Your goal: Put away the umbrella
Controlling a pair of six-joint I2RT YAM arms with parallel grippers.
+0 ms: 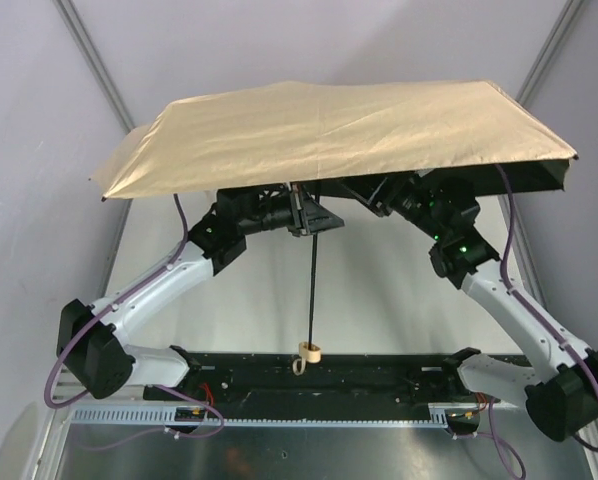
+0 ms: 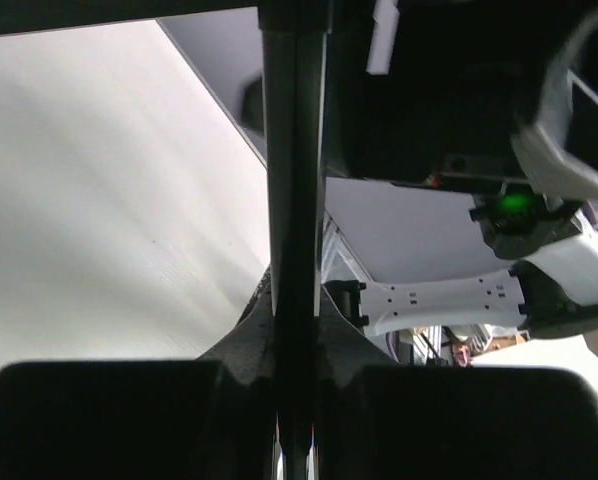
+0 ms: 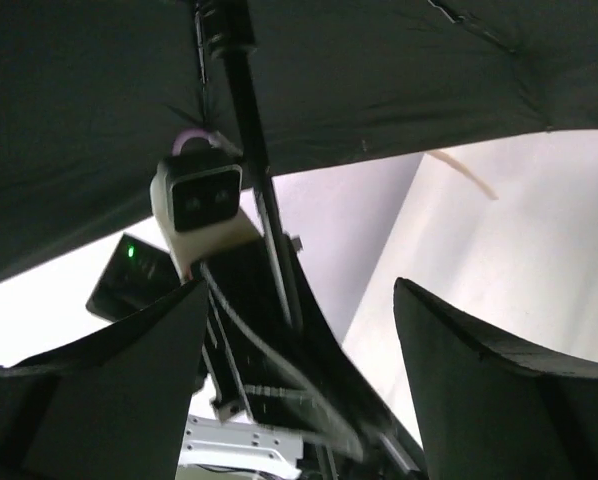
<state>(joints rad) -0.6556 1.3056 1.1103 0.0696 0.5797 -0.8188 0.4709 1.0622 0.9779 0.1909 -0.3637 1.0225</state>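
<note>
The umbrella is open, its beige canopy spread wide above both arms. Its thin black shaft hangs down to a small pale handle with a loop near the table's front edge. My left gripper is just under the canopy, shut on the shaft, which runs between its jaws. My right gripper is partly hidden under the canopy, to the right of the shaft. It is open and empty, facing the shaft and the dark underside of the canopy.
The pale table lies below, with grey walls and slanted frame posts on both sides. A black base rail with a white cable strip runs along the near edge. The left wrist camera sits close to the shaft.
</note>
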